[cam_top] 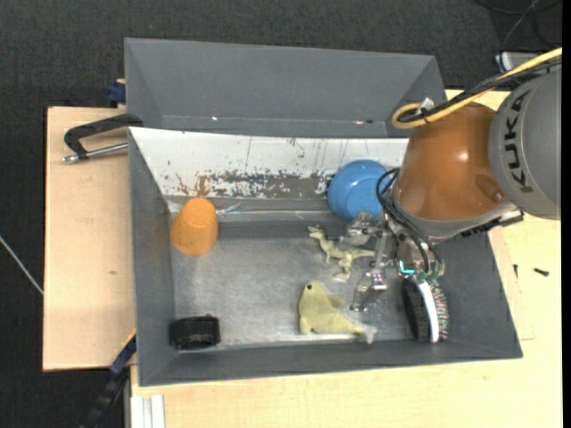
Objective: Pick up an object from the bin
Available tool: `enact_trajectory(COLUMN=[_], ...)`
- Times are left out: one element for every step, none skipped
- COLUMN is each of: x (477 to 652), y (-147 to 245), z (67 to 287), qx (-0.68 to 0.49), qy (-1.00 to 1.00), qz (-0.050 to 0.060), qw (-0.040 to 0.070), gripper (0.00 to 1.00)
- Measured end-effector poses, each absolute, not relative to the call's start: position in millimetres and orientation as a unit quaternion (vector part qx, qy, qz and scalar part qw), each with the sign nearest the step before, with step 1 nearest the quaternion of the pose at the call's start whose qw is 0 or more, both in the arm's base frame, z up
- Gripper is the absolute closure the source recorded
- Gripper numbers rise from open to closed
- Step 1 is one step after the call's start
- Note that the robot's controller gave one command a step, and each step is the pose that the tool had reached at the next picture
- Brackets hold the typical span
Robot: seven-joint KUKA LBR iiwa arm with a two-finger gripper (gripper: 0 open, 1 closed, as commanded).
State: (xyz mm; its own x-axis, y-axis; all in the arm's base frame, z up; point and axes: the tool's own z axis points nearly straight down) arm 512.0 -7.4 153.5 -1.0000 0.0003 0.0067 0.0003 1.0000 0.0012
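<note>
Claw (366, 291) hung low, whether apart or together I could not tell; pale yellow soft toy (323, 317) lay touching or just left of its tip, long axis crosswise to the claw, black brush (421, 310) just right.

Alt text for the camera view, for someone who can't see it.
Robot hand hangs over a pale yellow toy in the grey bin; a brush, blue round thing, orange cup and black ring lie around.

Pale yellow rubbery toy (326, 316), lying flat, bin (259, 279) floor near front wall
</note>
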Motion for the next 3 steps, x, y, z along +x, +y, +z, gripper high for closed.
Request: enact_trajectory(x=[580.0, 581.4, 580.6], y=[-10, -9, -22], z=[80, 84, 211], qx=[0.205, 0.204, 0.203], qy=[-0.979, -0.979, -0.979], qz=[-0.001, -0.001, 0.001], qw=[-0.007, -0.01, -0.008], gripper=[0.0, 1.0, 1.0])
